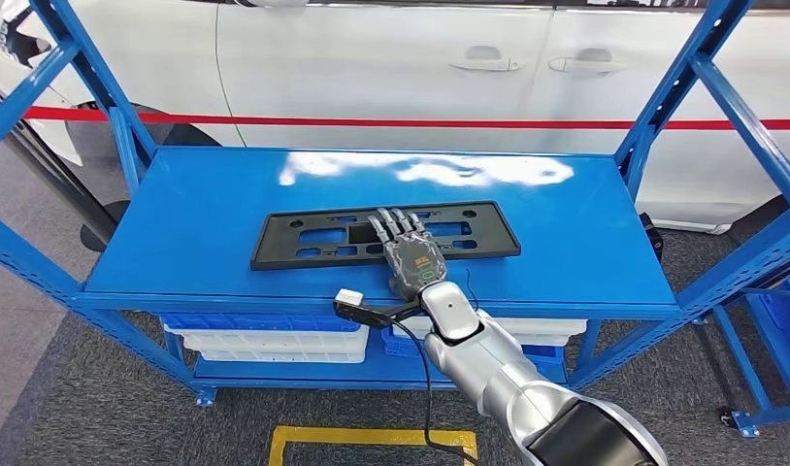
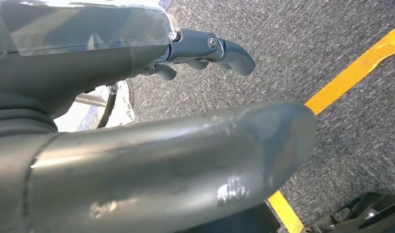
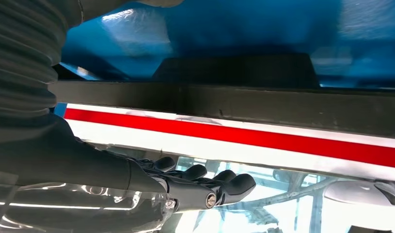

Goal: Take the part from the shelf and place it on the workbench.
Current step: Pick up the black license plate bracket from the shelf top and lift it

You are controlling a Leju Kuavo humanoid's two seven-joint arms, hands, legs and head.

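The black plastic part [image 1: 385, 236], a long flat frame with rectangular cut-outs, lies flat across the middle of the picture on the blue shelf [image 1: 226, 184], its long side running left to right. The robot's right hand [image 1: 407, 250] reaches in from the lower right and sits over the near edge of the part, just right of its centre, fingers stretched forward and spread flat over the plastic; it grips nothing, and whether it actually presses on the part I cannot tell. In the right wrist view the same hand [image 3: 195, 187] shows its dark fingers lying straight and side by side. The left hand [image 2: 205, 51] hangs over grey carpet [image 2: 302, 43] near a yellow floor line [image 2: 351, 73], fingers loosely bent, nothing in them. Behind the shelf, along the top of the picture, stands a white car [image 1: 391, 58] behind a red barrier tape. White bins [image 1: 275, 343] sit on the lower level, bottom centre.
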